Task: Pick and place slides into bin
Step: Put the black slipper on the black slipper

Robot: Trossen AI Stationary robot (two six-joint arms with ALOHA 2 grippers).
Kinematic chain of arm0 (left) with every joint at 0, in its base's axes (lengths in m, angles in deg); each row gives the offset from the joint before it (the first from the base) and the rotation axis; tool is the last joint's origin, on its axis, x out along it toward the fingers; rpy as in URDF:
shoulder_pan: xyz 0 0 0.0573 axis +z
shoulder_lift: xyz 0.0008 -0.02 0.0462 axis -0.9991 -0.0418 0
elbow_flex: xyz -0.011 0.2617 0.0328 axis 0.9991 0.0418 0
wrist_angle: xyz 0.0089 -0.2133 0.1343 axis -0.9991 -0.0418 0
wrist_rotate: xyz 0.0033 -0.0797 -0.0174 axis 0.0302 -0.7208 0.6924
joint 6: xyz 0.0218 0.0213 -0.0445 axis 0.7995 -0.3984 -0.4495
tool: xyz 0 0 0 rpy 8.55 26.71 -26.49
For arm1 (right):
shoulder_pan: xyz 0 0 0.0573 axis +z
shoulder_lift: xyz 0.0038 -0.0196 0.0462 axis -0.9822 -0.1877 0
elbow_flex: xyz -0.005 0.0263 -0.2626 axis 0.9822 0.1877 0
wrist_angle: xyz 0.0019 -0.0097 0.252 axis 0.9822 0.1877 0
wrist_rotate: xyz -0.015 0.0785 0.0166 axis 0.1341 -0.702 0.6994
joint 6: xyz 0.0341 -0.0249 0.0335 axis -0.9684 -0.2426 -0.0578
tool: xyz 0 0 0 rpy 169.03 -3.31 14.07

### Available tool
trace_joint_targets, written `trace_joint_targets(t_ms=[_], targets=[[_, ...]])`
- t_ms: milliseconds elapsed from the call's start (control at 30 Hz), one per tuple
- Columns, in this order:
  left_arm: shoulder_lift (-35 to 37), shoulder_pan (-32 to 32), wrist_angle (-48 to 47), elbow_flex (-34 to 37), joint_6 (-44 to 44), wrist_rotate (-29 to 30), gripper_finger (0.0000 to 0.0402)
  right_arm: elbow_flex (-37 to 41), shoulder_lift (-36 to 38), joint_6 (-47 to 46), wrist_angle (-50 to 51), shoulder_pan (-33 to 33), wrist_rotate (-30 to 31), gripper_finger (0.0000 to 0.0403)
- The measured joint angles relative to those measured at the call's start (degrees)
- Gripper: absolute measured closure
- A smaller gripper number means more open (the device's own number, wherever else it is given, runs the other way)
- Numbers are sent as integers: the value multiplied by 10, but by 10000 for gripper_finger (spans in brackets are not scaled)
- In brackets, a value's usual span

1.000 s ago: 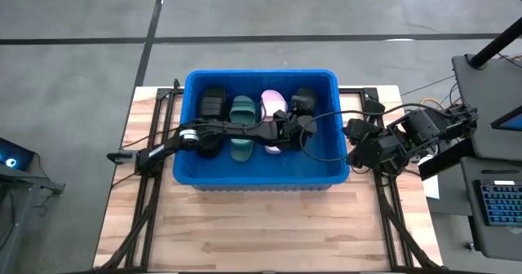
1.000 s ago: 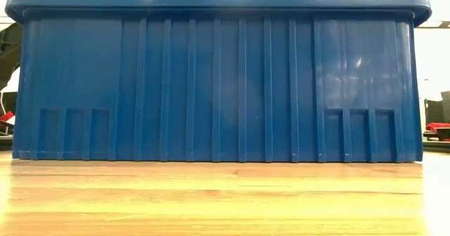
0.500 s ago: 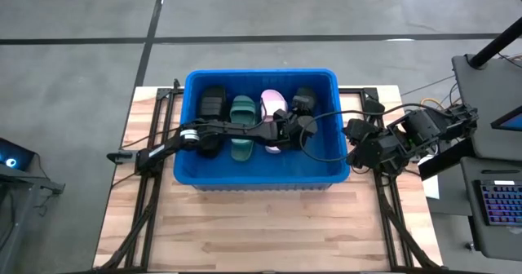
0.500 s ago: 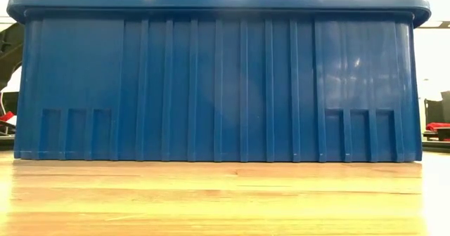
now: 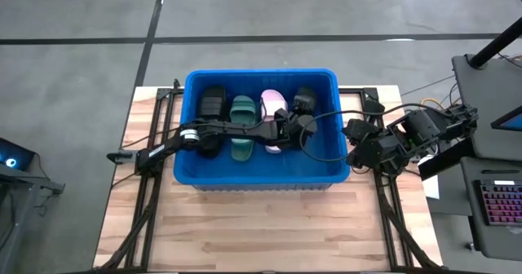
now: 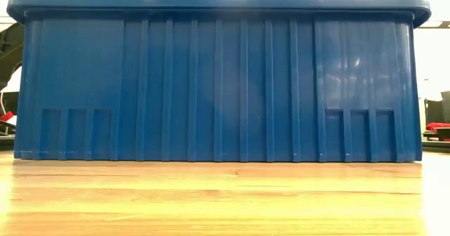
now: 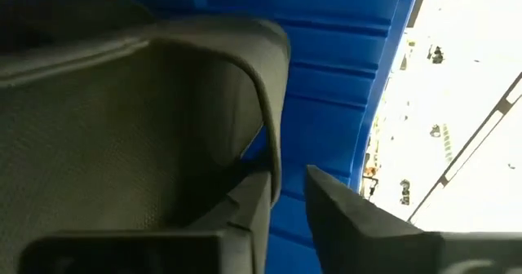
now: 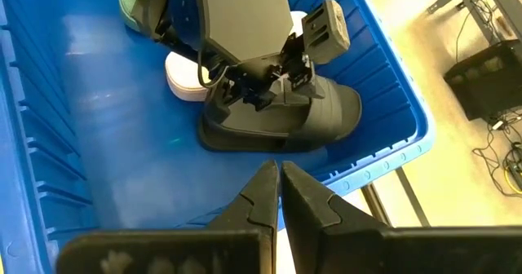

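The left gripper (image 5: 295, 121) is reaching inside the blue bin (image 5: 326, 172), its jaws slightly spread around the strap of a dark slide (image 8: 285, 119) lying on the bin floor; black (image 5: 213, 103), green (image 5: 241, 111) and pink (image 5: 272, 103) slides are lying alongside; the right gripper (image 8: 279, 194) is waiting beside the bin, jaws pressed together, above the wooden surface (image 5: 261, 233).

Even overhead light; the left wrist view is blurred, its background overexposed.
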Motion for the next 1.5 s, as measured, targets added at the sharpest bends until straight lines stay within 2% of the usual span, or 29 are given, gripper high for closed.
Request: trace_joint_targets(t_ms=[200, 333, 400, 833, 1000, 1133, 1500], targets=[[0, 2, 0, 0, -1, -8, 280, 0, 0, 0, 0, 0, -1, 394], [0, 12, -1, 0, -2, -76, 252, 0, 0, 0, 0, 0, -3, 394], [0, 15, 0, 1, -3, -82, 245, 0, 0, 0, 0, 0, -3, 394], [0, 20, -1, 3, 17, -65, 241, 0, 0, 0, 0, 0, -19, 394], [1, 29, -1, 8, -7, -115, 241, 0, 0, 0, 1, 0, -20, 394], [1, 43, -1, 10, -4, -177, 242, 0, 0, 0, 1, 0, -20, 394], [1, 57, 22, 11, -5, -255, 242, 0, 0, 0, 2, 0, -21, 394]])
